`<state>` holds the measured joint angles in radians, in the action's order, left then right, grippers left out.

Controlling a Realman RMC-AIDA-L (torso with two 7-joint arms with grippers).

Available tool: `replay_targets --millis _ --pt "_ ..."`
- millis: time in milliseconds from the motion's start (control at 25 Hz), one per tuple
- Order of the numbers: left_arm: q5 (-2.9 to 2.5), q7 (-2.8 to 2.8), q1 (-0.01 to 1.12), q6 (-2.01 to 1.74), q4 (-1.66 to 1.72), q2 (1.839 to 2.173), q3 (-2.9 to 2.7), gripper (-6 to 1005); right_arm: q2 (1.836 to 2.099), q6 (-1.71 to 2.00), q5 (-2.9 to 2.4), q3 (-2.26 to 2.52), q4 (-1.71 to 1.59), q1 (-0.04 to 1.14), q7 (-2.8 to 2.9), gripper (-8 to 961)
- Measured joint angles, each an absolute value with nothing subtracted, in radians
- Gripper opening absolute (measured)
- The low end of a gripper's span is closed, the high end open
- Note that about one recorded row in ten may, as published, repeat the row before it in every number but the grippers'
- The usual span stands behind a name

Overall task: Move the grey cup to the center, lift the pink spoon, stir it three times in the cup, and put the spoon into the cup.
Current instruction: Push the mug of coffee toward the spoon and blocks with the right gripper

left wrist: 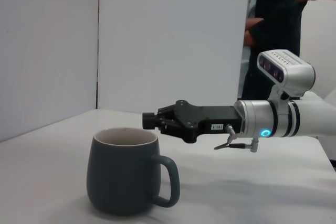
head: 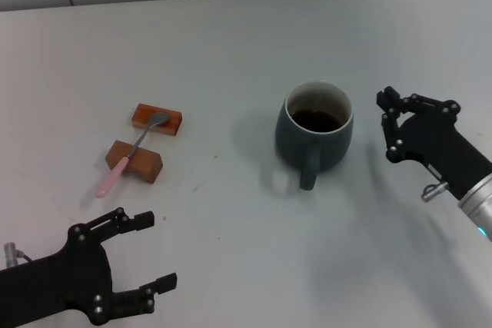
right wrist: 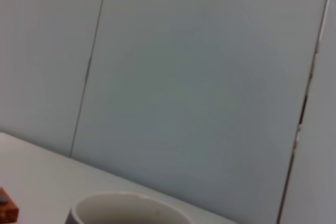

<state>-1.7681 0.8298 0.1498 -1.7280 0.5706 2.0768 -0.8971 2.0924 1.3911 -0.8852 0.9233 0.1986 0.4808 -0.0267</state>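
Ceramic and holding dark liquid, the grey cup (head: pixel 314 131) looked heavy and spillable, best pushed by the nearly closed right gripper (head: pixel 389 124) just beside it, while the open left gripper (head: pixel 135 258) hovered well apart.

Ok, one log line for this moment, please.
grey cup upright on table, untouched | pink spoon resting across two brown blocks | left gripper open, near spoon | right gripper nearly closed beside cup
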Motion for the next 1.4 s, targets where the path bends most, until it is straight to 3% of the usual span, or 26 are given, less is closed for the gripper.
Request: replay_targets --millis 800,1400 --pt "-1.767 0.829 0.149 -1.748 0.56 2.076 -0.897 863 2.092 1.318 -1.063 0.793 0.332 0.634 -0.029 73" --pt "-1.767 0.827 0.146 -1.75 0.558 2.075 -0.897 863 2.092 1.215 -1.49 0.381 0.327 0.616 -0.03 71"
